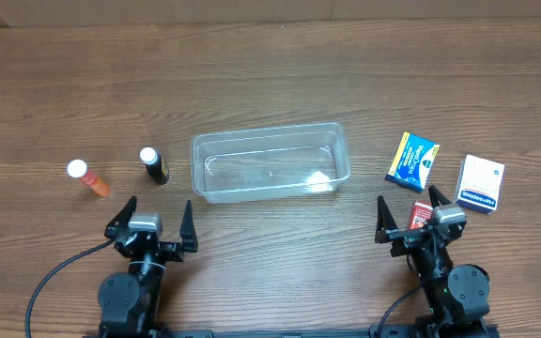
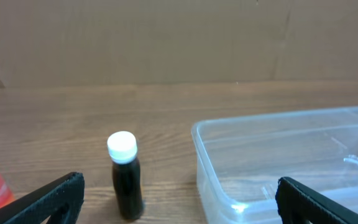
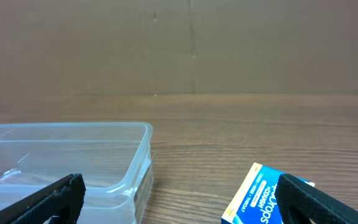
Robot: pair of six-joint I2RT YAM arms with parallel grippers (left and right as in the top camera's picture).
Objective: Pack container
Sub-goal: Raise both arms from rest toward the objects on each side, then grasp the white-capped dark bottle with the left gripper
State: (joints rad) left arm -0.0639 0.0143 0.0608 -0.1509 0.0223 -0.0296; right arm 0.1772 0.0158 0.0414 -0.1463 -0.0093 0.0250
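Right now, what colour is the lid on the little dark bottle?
The lid is white; the left wrist view shows it best.

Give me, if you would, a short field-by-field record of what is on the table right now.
left tool: open, holding nothing
right tool: open, holding nothing
container: clear plastic rectangular tub, mid-table, nothing visible inside
left of container: black bottle with white cap, upright; orange bottle with white cap
right of container: blue and yellow cardboard box; white cardboard box with blue label; small red box, partly hidden by the right tool
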